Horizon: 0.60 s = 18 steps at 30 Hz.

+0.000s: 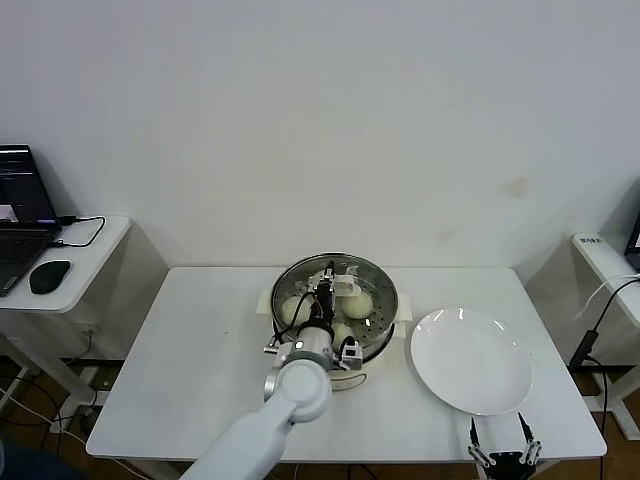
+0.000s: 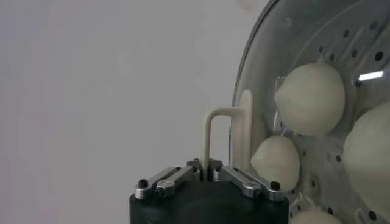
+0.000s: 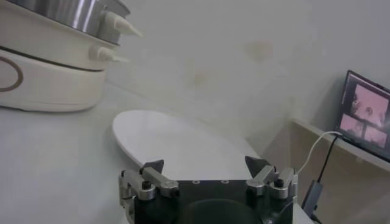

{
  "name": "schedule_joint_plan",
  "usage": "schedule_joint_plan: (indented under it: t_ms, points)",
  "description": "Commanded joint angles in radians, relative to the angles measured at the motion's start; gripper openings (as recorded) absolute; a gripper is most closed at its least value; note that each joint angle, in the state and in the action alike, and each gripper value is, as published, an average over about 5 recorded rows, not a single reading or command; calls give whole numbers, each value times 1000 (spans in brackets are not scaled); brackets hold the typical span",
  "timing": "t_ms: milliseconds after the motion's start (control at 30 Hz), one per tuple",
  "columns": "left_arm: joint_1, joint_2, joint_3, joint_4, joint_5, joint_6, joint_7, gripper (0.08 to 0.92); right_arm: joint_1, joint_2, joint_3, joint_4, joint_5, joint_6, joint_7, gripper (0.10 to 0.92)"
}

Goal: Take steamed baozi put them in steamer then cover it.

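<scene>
The steamer point(image 1: 380, 282) stands at the table's middle, a steel pot on a cream base point(image 3: 42, 82). Several cream-white baozi point(image 1: 358, 303) lie on its perforated tray; they also show in the left wrist view point(image 2: 311, 97), seen through the glass. The clear glass cover point(image 2: 244, 79) sits over the pot. My left gripper point(image 1: 325, 290) is above the pot's centre and opening around the cover's cream bar handle point(image 2: 210, 137). My right gripper point(image 1: 505, 455) is open and empty at the table's front right edge.
A flat white plate point(image 1: 470, 360) lies right of the steamer, with nothing on it; it also shows in the right wrist view point(image 3: 177, 143). A side table with a laptop point(image 1: 20, 215) and a mouse stands at the far left.
</scene>
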Motion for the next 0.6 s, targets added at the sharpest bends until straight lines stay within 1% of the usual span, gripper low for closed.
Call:
schedule_joint_plan:
  t_ms: [33, 133, 233, 400, 500, 567, 600]
  points:
    - [24, 11, -9, -66, 7, -1, -1, 375, 1, 0, -3, -1, -2, 0, 0, 823]
    - [63, 30, -21, -130, -7, 0, -4, 462, 1, 0, -3, 0, -2, -1, 0, 823]
    - [124, 65, -39, -208, -48, -1, -20, 549, 1, 0, -2, 0, -2, -1, 0, 823]
    - [259, 134, -97, -355, -240, -1, -71, 687, 0, 0, -3, -1, -2, -1, 0, 823]
    - [356, 182, -155, -449, -445, -18, -137, 769, 0, 0, -5, -3, -2, -1, -1, 823]
    - [420, 208, -201, -501, -602, -49, -224, 805, 0, -1, -6, -4, -2, -1, -1, 823]
    - [455, 216, -231, -517, -679, -86, -283, 812, -1, -1, -7, -3, -1, 0, -2, 823]
